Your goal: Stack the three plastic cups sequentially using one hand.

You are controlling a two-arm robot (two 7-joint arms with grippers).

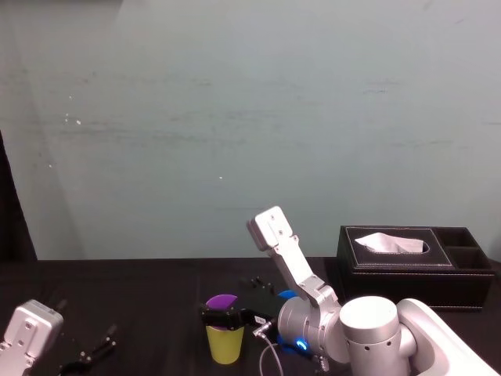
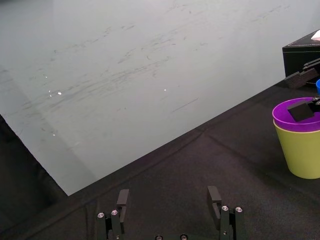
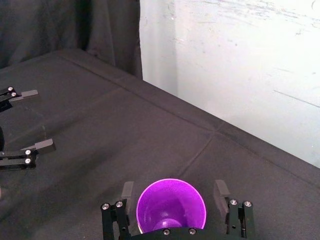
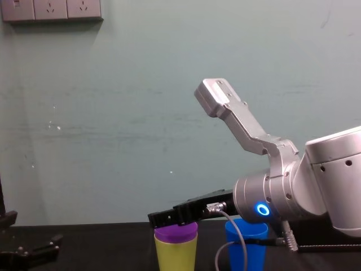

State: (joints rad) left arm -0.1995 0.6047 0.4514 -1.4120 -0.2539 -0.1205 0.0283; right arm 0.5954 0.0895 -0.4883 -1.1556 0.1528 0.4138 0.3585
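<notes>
Right gripper point(image 3: 174, 189): spread astride the rim, gripping nothing.
Purple cup point(image 3: 170, 210): smooth, nested in tapered yellow-green cup point(image 1: 225, 346).
Left gripper point(image 2: 171, 197): spread, empty.

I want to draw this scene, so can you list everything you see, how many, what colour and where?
Purple cup: one, purple, sitting inside the yellow-green cup, mid-table.
Yellow-green cup: one, yellow-green, upright on the table, holding the purple one.
Blue cup: one, blue, standing just to the right of those two.
Tissue box: one, black with a white tissue poking out, at the table's far right.
Table: one, covered in black cloth.
Wall sockets: three, pale, high on the wall at the left.
Right arm: one, silver with a glowing blue ring, reaching in from the right.
Right gripper: one, black, at the purple cup, fingers open on either side of its rim.
Left gripper: one, black, parked low at the table's left, fingers open.
</notes>
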